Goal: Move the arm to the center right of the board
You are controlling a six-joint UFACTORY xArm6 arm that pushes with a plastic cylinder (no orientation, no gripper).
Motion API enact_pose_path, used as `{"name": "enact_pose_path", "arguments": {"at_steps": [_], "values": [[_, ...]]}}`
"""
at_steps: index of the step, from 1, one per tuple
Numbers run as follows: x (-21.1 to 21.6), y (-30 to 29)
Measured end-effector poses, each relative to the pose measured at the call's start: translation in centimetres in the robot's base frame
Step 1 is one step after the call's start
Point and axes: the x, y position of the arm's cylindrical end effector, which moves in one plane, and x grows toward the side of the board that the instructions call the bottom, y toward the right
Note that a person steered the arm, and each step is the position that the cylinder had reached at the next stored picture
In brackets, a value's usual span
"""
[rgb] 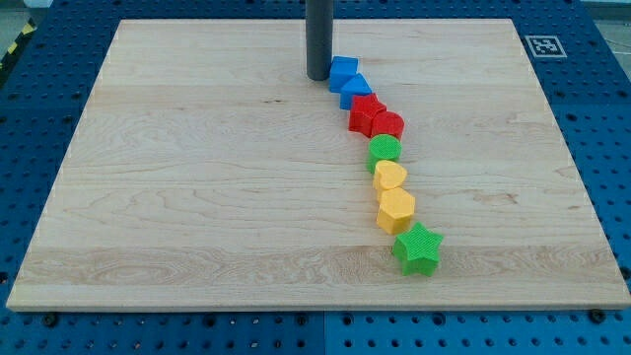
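My tip point(318, 76) is near the view's top centre of the wooden board point(197, 197), touching or just left of a blue block point(343, 71). From there a chain of blocks runs down and to the right: a second blue block point(356, 91), a red star-like block point(366, 113), a red block point(388, 125), a green round block point(385, 150), a yellow heart block point(390, 177), a yellow hexagon block point(396, 209) and a green star block point(418, 248).
The board lies on a blue perforated table point(592, 118). A black-and-white marker tag point(543, 45) sits past the board's top right corner.
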Motion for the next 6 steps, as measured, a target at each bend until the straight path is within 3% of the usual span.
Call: {"name": "enact_pose_path", "arguments": {"at_steps": [1, 2, 3, 6], "values": [[-5.0, 2.0], [-6.9, 7.1], [-5.2, 15.6], [11.4, 27.4]]}}
